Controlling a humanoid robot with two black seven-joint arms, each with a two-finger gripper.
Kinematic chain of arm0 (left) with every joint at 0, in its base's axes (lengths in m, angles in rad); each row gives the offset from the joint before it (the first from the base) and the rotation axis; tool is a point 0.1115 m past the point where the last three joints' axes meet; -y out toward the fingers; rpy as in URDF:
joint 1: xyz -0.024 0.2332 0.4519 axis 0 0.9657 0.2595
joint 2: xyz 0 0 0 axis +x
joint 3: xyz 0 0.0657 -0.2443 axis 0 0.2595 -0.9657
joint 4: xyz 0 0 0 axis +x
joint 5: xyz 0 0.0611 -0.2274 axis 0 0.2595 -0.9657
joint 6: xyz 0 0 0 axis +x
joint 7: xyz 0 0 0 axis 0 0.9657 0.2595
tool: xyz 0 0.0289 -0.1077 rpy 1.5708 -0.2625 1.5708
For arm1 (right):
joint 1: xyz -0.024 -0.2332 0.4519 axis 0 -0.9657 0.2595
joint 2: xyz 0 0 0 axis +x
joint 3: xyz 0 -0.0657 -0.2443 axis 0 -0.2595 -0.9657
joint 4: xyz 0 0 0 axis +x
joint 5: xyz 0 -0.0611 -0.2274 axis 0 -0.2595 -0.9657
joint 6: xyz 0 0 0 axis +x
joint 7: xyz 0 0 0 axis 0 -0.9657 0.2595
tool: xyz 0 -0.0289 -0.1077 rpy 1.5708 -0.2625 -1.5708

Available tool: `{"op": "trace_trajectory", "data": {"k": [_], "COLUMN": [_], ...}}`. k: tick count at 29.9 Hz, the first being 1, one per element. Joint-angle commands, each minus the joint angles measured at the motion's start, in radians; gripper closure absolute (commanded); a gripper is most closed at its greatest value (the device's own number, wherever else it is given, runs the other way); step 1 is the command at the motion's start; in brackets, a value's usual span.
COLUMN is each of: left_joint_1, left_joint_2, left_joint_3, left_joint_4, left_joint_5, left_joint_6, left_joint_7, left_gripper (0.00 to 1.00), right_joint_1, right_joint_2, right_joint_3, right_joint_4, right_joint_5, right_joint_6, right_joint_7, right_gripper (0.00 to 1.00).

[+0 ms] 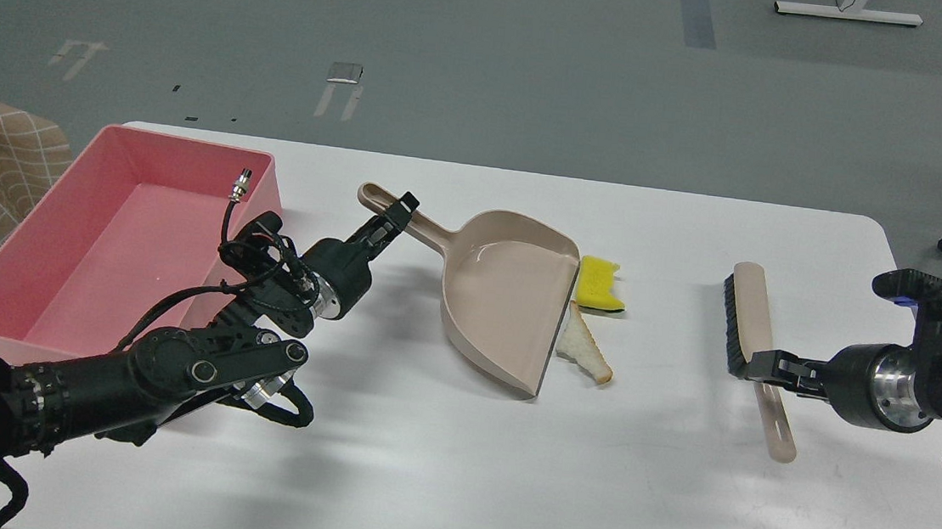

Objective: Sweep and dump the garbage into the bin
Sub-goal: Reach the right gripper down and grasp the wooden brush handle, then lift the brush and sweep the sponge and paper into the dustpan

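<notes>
Both garbage pieces, sponge chunk [600,283] and bread slice [586,355], lie unswept at the dustpan [503,293] mouth mid-bench, pink bin [0,283] empty; left tool [394,215] clamps the dustpan handle, right tool [769,365] clamps the brush [749,319].

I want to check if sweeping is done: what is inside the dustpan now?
The dustpan is empty. The sponge and bread lie on the table at its open edge. Nothing covers its inside.

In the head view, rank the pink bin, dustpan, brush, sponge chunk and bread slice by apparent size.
1. pink bin
2. dustpan
3. brush
4-5. sponge chunk and bread slice: they look about equal, so I won't rank them.
</notes>
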Motion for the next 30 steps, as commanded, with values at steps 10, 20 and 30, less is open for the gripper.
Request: {"op": "trace_trajectory", "data": {"k": [10,20,30], "left_joint_1": [0.001,0.001,0.001], "left_joint_2": [-0.002,-0.002,-0.002], "left_joint_3": [0.000,0.000,0.000], "left_joint_4": [0.000,0.000,0.000], "left_joint_5": [0.001,0.001,-0.001], "left_joint_6": [0.000,0.000,0.000], "left_joint_7": [0.000,-0.002,0.000], "left_gripper": [1.00,1.00,1.00], "right_joint_1": [-0.010,-0.008,-0.007], "right_joint_2": [0.028,0.027,0.022], "right_joint_3": [-0.001,-0.009,-0.021], "right_joint_4": [0.014,0.014,0.023], "right_joint_5": [0.002,0.003,0.006], "right_joint_6": [0.000,0.000,0.000], "right_joint_7": [0.000,0.000,0.000], "right_gripper": [0.34,0.48,0.59]}}
